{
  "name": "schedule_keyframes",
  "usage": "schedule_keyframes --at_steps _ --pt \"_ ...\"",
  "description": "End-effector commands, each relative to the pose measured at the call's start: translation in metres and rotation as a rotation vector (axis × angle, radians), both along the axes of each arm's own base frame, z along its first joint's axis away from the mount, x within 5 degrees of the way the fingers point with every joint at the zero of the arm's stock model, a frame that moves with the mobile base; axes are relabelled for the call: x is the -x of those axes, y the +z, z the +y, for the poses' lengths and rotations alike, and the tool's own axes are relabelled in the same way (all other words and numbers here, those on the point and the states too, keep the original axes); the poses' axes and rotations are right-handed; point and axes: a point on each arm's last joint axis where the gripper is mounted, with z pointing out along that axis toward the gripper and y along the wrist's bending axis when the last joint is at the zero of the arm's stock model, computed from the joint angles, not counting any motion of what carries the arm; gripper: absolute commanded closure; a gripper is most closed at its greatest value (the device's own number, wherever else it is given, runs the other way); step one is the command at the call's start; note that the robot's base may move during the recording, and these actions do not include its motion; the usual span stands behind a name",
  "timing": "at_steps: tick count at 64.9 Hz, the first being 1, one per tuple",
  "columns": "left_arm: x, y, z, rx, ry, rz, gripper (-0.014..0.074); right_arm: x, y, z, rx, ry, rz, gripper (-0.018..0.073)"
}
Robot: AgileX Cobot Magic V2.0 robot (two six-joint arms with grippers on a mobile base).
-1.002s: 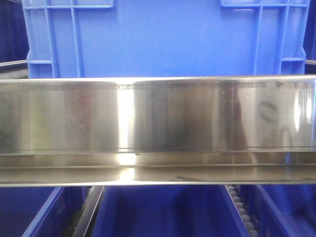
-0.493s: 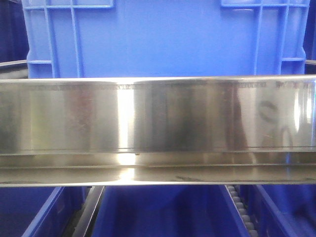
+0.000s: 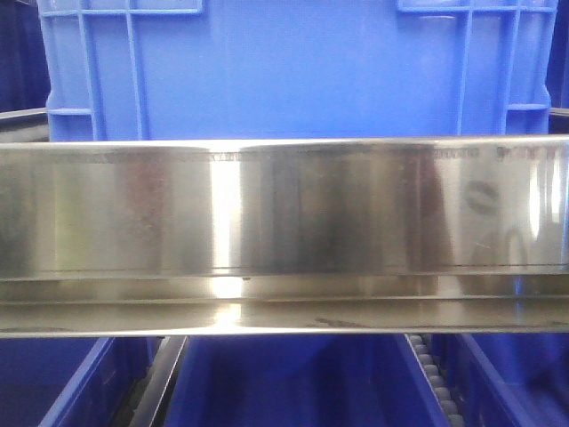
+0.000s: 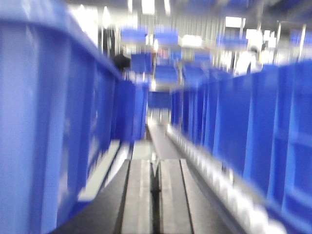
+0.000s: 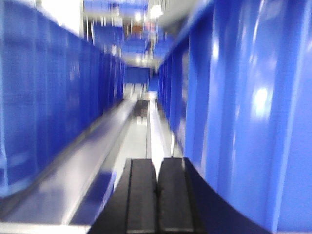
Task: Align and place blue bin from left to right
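Note:
The blue bin (image 3: 293,71) fills the top of the front view, upright behind a steel rail, its ribbed corner panels showing at both sides. No gripper appears in that view. In the left wrist view my left gripper (image 4: 155,163) is shut with nothing in it, pointing down a lane between blue crate walls (image 4: 44,122). My right gripper (image 5: 157,162) is shut and empty too, close beside a blue crate wall (image 5: 243,107) on its right. Both wrist views are blurred, and I cannot tell which of these walls belongs to the bin.
A wide shiny steel rail (image 3: 284,231) crosses the front view, with more blue crates (image 3: 293,382) below it. A roller track (image 4: 214,170) runs along the right of the left gripper's lane. A steel ledge (image 5: 73,170) and a row of blue crates (image 5: 48,92) lie left of the right gripper.
The blue bin and the rail stay put in the front view. Only the dark reflections at the rail's right end shift slightly.

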Motion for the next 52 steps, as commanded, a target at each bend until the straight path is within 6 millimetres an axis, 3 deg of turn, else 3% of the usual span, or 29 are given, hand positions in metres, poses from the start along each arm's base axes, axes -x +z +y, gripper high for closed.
schedule_keyframes --at_steps 1,14,20,25,35,52 --pt "0.003 0.018 0.0 0.018 -0.006 -0.069 0.0707 0.003 0.02 0.0 0.01 -0.002 -0.076 0.0638" --pt "0.029 0.089 0.001 -0.025 0.004 -0.084 0.0671 0.031 0.094 0.005 0.02 0.012 -0.136 0.0638" --pt "0.038 0.117 0.002 -0.053 0.02 -0.033 0.0563 0.039 0.12 0.006 0.02 0.018 -0.12 0.0629" --pt "0.041 0.142 0.003 -0.06 0.027 -0.002 0.0424 0.042 0.141 0.007 0.021 0.021 -0.109 0.0625" --pt "0.031 0.179 0.003 -0.06 0.029 0.04 0.0225 0.036 0.169 0.006 0.02 0.022 -0.1 0.0625" --pt "-0.005 0.202 -0.001 -0.067 -0.026 0.13 0.0134 0.027 0.187 0.005 0.019 0.022 -0.09 0.0615"
